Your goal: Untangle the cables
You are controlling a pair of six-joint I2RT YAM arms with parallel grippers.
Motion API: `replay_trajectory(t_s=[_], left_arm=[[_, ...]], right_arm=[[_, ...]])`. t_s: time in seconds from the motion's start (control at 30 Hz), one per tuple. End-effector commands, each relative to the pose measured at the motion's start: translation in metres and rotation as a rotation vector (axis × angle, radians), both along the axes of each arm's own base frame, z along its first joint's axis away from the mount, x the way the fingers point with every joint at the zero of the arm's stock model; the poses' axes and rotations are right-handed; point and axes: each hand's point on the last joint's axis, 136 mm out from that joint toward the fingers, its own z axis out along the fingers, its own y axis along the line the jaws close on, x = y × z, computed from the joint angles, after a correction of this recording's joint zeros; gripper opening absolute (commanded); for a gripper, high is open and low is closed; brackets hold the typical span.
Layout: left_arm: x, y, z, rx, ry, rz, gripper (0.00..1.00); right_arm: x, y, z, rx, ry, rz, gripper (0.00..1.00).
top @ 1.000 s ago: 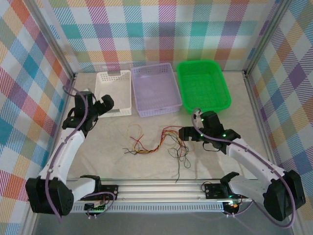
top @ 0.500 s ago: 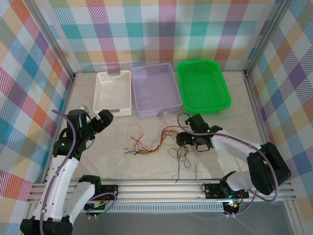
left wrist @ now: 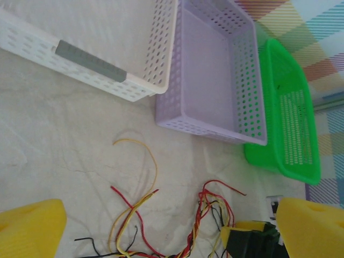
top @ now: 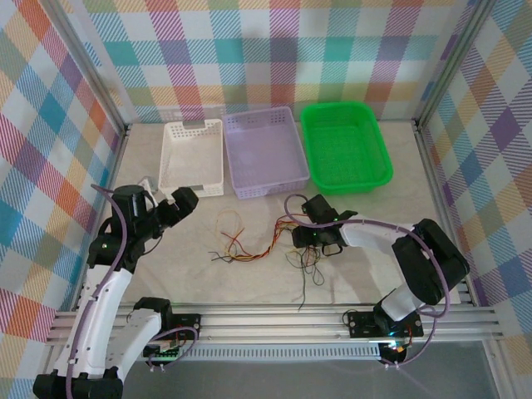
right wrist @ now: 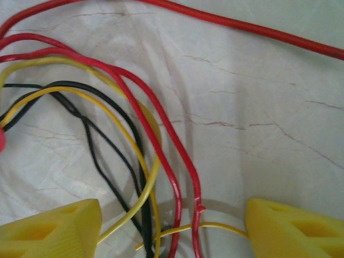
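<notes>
My right gripper (right wrist: 172, 226) sits over the cables (top: 264, 247), jaws apart with several strands between them, nothing pinched. My left gripper (top: 184, 199) gapes wide, empty.

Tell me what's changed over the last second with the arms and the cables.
The right gripper swung left onto the right end of the cables; its open fingers now straddle red, yellow and black strands, nothing gripped. The left gripper drew back from the white basket toward the near edge, open. The cables and white basket lie as before.
</notes>
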Motion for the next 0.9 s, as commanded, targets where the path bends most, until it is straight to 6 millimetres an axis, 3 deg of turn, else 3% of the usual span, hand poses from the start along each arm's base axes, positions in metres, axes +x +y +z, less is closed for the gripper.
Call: replay_trajectory(t_s=[0.0, 0.23, 0.37, 0.6, 0.87], left_arm=[[-0.001, -0.008, 0.024, 0.003, -0.061, -0.059, 1.0], [-0.002, -0.009, 0.025, 0.017, -0.069, -0.07, 1.0], [-0.008, -0.008, 0.028, 0.021, -0.096, -0.073, 1.0], [-0.034, 0.023, 0.018, 0.13, -0.11, 0.067, 0.99], [-0.052, 0.028, 0.008, 0.142, -0.055, 0.079, 1.0]], right_arm=[[0.004, 0.022, -0.007, 0.047, -0.009, 0.043, 0.69], [-0.001, 0.032, -0.009, 0.056, -0.012, 0.075, 0.57], [-0.005, 0.038, -0.006, 0.065, -0.019, 0.106, 0.44], [-0.013, 0.046, 0.001, 0.084, -0.045, 0.153, 0.3], [-0.022, 0.052, 0.015, 0.123, -0.054, 0.192, 0.11]])
